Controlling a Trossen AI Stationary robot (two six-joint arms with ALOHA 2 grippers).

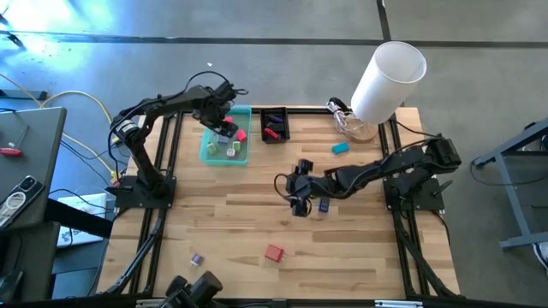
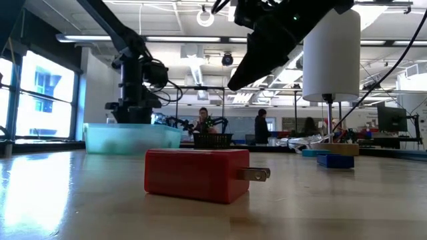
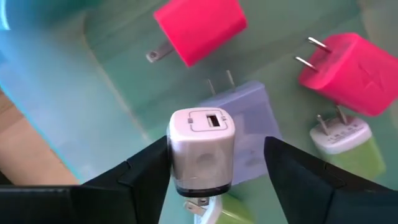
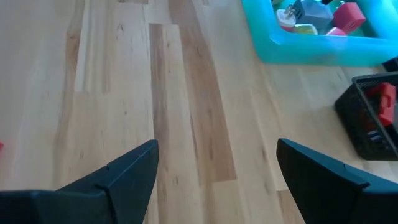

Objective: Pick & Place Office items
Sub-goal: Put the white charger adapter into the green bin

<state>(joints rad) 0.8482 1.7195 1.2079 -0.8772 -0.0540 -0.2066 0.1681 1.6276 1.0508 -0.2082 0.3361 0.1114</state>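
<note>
Several small plug chargers seen in teal tray (image 1: pixel 208 152) at far left; white charger (image 3: pixel 202 151) hangs between spread left gripper (image 3: pixel 214 171) fingers, apparently unclamped. Judged light, rigid, slick (flat sides best gripped). Right gripper (image 4: pixel 214 165) open mid-table.

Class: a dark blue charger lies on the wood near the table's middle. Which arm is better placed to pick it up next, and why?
The right. Its open, empty tool hovers beside the blue charger, while the left tool is over the teal tray, a white charger between its fingers.
</note>
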